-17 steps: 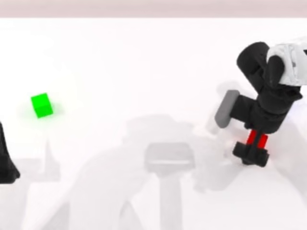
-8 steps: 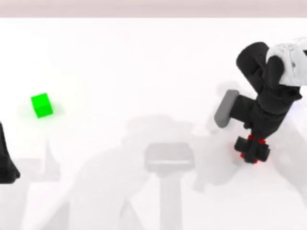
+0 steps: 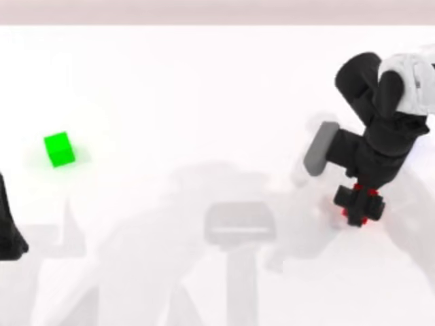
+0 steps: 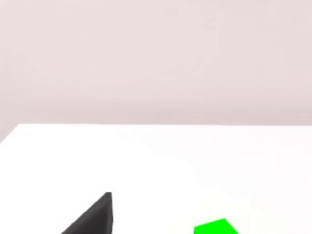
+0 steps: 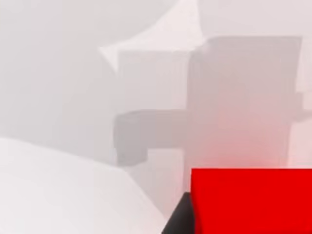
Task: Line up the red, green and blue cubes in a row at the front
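Note:
The red cube [image 5: 251, 200] sits between the fingers of my right gripper [image 3: 358, 206] at the table's right, level with the middle from back to front. From above only red slivers show round the fingers. In the right wrist view a dark finger [image 5: 180, 219] lies against the cube's side, so the gripper is shut on it. The green cube [image 3: 59, 149] rests alone on the table at the far left and also shows in the left wrist view as the green cube [image 4: 214, 228]. No blue cube is in view. My left gripper [image 3: 9, 234] is parked, open, at the left edge.
The white table's far edge [image 3: 217, 26] runs along the back. Grey shadows of the arms lie across the middle and front of the table.
My right gripper has come down over the red cube, which showed between its fingers a second ago, and closed on it. The green cube and the left arm have not moved.

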Robot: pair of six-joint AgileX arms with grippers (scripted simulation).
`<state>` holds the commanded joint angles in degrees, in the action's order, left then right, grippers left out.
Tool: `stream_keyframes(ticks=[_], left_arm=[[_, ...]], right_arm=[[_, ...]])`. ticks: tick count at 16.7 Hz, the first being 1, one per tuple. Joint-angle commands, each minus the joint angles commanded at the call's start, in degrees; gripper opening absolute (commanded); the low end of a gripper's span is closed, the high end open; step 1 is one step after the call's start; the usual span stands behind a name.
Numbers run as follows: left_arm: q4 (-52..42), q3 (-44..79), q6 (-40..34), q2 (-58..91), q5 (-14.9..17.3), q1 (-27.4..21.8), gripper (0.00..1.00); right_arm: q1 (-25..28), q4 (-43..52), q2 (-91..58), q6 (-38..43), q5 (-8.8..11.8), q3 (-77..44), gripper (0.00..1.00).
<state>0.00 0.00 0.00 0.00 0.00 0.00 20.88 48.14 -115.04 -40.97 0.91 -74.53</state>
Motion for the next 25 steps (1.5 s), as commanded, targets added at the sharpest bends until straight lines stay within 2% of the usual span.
stream_keyframes(ticks=[6, 11, 13, 16, 22, 25], left_arm=[[0.0, 0.0, 0.0, 0.0, 0.0, 0.0, 1.0], [0.0, 0.0, 0.0, 0.0, 0.0, 0.0, 1.0], [0.0, 0.0, 0.0, 0.0, 0.0, 0.0, 1.0], [0.0, 0.0, 0.0, 0.0, 0.0, 0.0, 1.0], [0.0, 0.0, 0.0, 0.0, 0.0, 0.0, 1.0], [0.0, 0.0, 0.0, 0.0, 0.0, 0.0, 1.0]], right_arm=[[0.37, 11.82, 4.57, -0.11, 0.03, -6.82, 0.0], [0.26, 12.2, 4.57, 0.02, 0.04, -7.16, 0.0], [2.31, 13.24, 3.08, 0.43, 0.01, -9.2, 0.0], [9.36, 16.59, -1.55, 2.08, -0.07, -16.65, 0.0], [29.3, 25.28, -12.99, 6.98, -0.08, -37.32, 0.0], [35.89, 27.8, -16.26, 8.93, -0.26, -43.92, 0.0]])
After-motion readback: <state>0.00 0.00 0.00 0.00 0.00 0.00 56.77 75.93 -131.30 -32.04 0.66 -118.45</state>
